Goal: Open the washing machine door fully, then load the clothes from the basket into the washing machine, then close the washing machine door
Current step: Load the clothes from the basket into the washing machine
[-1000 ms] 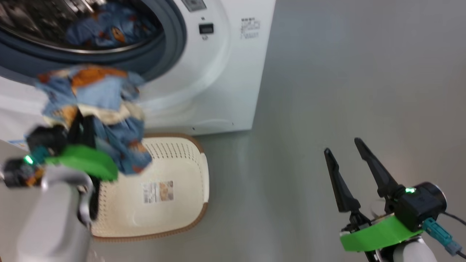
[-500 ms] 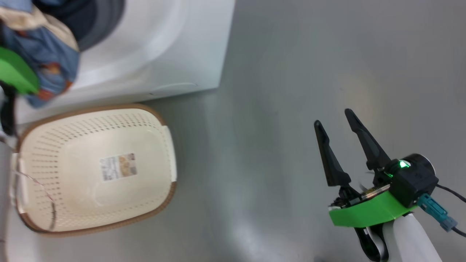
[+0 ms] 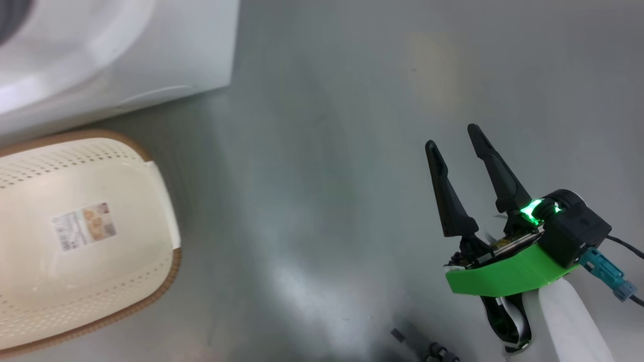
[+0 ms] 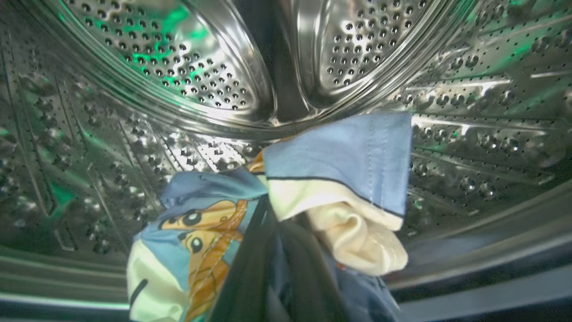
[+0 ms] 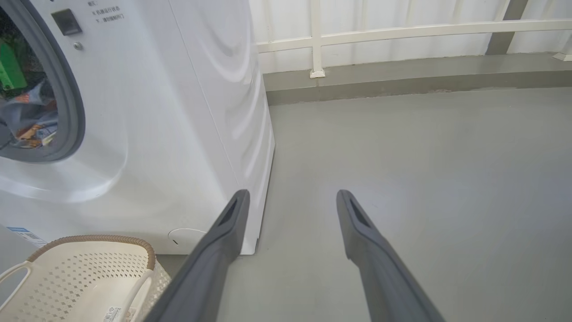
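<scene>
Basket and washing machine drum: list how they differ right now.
The basket is cream plastic with a brown rim; the drum is shiny steel. The basket shows no clothes, just a paper label; the drum has the clothes inside, held by the left gripper, jaws shut. Both have perforated walls.

One washing machine (image 5: 178, 112), with one steel drum (image 4: 214, 80) and one round lower flap (image 5: 185, 235). One blue-edged sticker (image 5: 20, 232) low on its front. One basket (image 3: 90, 158), with two side handles (image 5: 13, 273) and one paper label (image 3: 83, 226). Two end effectors, left end effector (image 4: 275, 223) and right end effector (image 3: 452, 137), two dark fingers (image 3: 448, 201) apiece. Clothes (image 4: 339, 156) bunched together, piece count unclear. One white railing (image 5: 402, 33).
</scene>
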Controlling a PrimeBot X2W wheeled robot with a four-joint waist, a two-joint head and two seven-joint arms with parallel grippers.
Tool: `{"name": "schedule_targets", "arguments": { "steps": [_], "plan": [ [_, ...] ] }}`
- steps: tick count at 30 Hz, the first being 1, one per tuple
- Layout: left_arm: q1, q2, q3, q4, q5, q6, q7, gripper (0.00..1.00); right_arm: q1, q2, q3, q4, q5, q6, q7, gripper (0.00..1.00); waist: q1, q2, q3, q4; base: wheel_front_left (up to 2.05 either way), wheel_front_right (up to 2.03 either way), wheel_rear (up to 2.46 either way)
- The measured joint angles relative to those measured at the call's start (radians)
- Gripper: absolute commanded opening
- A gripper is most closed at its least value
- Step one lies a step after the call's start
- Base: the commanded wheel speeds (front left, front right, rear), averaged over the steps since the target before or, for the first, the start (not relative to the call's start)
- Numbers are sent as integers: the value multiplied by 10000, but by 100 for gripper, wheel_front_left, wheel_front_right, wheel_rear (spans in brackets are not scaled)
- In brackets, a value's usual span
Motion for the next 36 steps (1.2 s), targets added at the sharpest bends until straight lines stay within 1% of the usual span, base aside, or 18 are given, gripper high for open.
{"name": "schedule_targets", "arguments": {
  "steps": [3, 5, 9, 13, 15, 17, 22, 23, 25, 26, 36],
  "plan": [
    [-332, 265, 109, -234, 25, 117, -428, 0, -77, 10, 71, 0, 71, 0, -2, 100, 0, 0, 213, -236, 0, 0, 0],
    [-647, 391, 255, -307, 77, 280, -865, 0, -154, 25, 107, -6, 73, 0, -2, 100, 0, 0, 337, -357, 0, 0, 0],
    [-1020, 625, 295, -194, 370, 435, -1643, 0, -197, 33, 165, -10, 92, 0, -2, 100, 0, 0, 499, -540, 0, 0, 0],
    [-1314, 663, 353, 2, 504, 625, -2535, 0, -198, 35, 182, -4, 132, 0, -2, 100, 0, 0, 579, -629, 0, 0, 0],
    [-1430, 723, 324, 180, 663, 708, -2803, 0, -198, 36, 186, -4, 136, 0, -2, 100, 0, 0, 608, -657, 0, 0, 0],
    [-1479, 765, 297, 347, 767, 890, -3168, 0, -199, 36, 188, -4, 136, 0, -2, 100, 0, 0, 638, -677, 0, 0, 0],
    [-1492, 719, 318, 1080, 780, 1024, -3298, 0, -198, 40, 196, -4, 136, 0, -2, 100, 0, 0, 696, -686, 0, 0, 0],
    [-1492, 685, 328, 1227, 723, 1024, -3229, 11, -198, 40, 199, 2, 136, 0, -2, 100, 0, 0, 701, -684, 0, 0, 0],
    [-1506, 591, 332, 1423, 579, 970, -3173, 59, -198, 42, 198, 2, 138, 0, -2, 100, 0, 0, 723, -668, 0, 0, 0],
    [-1544, 558, 324, 1503, 533, 943, -3173, 100, -198, 42, 196, 2, 138, 0, -2, 100, 0, 0, 736, -660, 0, 0, 0],
    [-1930, 543, 111, 1927, 537, 715, -3438, 100, -232, 42, 165, 19, 146, 0, -2, 100, 0, 0, 757, -517, 0, 0, 0]
  ]
}}
